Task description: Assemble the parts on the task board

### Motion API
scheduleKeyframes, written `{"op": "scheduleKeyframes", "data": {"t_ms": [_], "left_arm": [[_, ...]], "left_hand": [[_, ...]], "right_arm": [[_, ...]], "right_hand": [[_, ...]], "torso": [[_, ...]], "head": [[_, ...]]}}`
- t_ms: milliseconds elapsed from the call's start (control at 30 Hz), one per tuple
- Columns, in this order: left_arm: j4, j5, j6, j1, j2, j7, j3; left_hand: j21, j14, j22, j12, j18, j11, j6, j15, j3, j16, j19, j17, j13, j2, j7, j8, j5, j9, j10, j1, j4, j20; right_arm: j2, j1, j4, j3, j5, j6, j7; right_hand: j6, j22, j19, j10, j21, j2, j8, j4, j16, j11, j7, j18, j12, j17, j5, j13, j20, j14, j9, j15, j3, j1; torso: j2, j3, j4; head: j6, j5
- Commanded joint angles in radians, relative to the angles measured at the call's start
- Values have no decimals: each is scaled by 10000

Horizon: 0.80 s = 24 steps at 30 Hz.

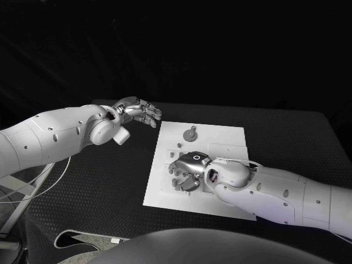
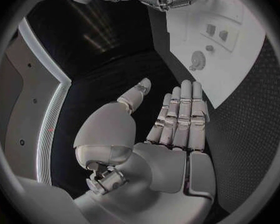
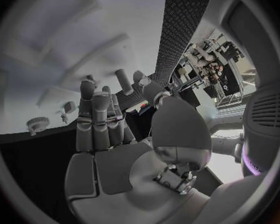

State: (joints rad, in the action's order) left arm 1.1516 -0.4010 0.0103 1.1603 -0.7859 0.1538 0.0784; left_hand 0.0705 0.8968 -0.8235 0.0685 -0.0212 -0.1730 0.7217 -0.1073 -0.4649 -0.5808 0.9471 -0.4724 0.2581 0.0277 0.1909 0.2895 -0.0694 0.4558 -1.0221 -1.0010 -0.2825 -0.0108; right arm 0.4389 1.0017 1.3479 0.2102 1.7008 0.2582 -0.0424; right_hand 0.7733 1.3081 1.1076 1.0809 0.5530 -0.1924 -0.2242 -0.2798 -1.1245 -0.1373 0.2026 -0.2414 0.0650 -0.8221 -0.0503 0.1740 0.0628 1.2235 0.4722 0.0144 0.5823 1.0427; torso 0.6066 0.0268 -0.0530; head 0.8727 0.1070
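The white task board lies mid-table. A round gear-like part sits near its far edge, with small parts just nearer along the left side. My right hand hovers palm down over the board's left middle, covering whatever lies under it. In the right wrist view this hand has bent fingers and nothing in its palm, with the gear part beyond. My left hand hovers off the board's far left corner. Its fingers are straight and apart, holding nothing, and the gear part lies ahead.
The black table mat stretches bare to the right of the board. Loose white cables hang off the table's left side, and another cable loops along its front edge.
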Motion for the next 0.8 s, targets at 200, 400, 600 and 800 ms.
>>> {"op": "scheduleKeyframes", "data": {"t_ms": [200, 400, 600, 800], "left_arm": [[-12, -8, 58, 12, -32, 103, -8], [-85, -1, 46, 9, -32, 125, -6], [-126, 0, 35, 6, 6, 153, -4], [-139, 4, 82, -30, 34, 145, 1]], "left_hand": [[16, 55, 17, 25, -164, -10, -53, -13, 38, 53, 23, -19, -16, -3, 386, 60, 55, -15, 87, 65, -1, 14], [17, 58, 17, 26, -164, -9, -52, -13, 38, 55, 25, -23, -16, -5, 387, 62, 55, -15, 85, 68, 1, 14], [19, 60, 18, 29, -163, -8, -50, -13, 40, 57, 27, -28, -16, -5, 386, 65, 56, -14, 82, 73, 4, 14], [20, 63, 19, 30, -164, -8, -48, -13, 39, 58, 28, -32, -16, -7, 386, 67, 56, -14, 80, 76, 6, 14]], "right_arm": [[614, 220, 626, -359, -729, 954, 228], [1227, 858, 891, -684, -1652, 1048, 269], [2119, 1468, 1080, -924, -2855, 341, -230], [2997, 2045, 1281, -930, -4872, -1335, -1329]], "right_hand": [[247, 215, 40, 245, 104, 27, -236, 18, -132, 127, 61, -204, 167, -22, 14, 125, -75, 44, 112, -40, -106, 93], [435, 197, -51, 574, 61, 292, -398, 43, -54, 244, -29, -203, 312, 56, 14, 257, -45, 28, 196, -149, -214, -23], [700, 207, -24, 1822, 73, 517, -607, 234, -11, 643, -241, -204, 1034, 129, 10, 802, -16, 123, 334, -515, -383, -311], [1214, 171, 365, 3058, 189, 651, -1029, 386, -232, 1247, -800, -204, 3336, 38, -37, 3296, -228, 469, 793, -1097, -797, -738]], "torso": [[-11, 11, 30], [-13, 54, 78], [-55, 110, 162], [-69, 142, 171]], "head": [[-1, -96], [-1, -193], [-1, -332], [-1, -529]]}}
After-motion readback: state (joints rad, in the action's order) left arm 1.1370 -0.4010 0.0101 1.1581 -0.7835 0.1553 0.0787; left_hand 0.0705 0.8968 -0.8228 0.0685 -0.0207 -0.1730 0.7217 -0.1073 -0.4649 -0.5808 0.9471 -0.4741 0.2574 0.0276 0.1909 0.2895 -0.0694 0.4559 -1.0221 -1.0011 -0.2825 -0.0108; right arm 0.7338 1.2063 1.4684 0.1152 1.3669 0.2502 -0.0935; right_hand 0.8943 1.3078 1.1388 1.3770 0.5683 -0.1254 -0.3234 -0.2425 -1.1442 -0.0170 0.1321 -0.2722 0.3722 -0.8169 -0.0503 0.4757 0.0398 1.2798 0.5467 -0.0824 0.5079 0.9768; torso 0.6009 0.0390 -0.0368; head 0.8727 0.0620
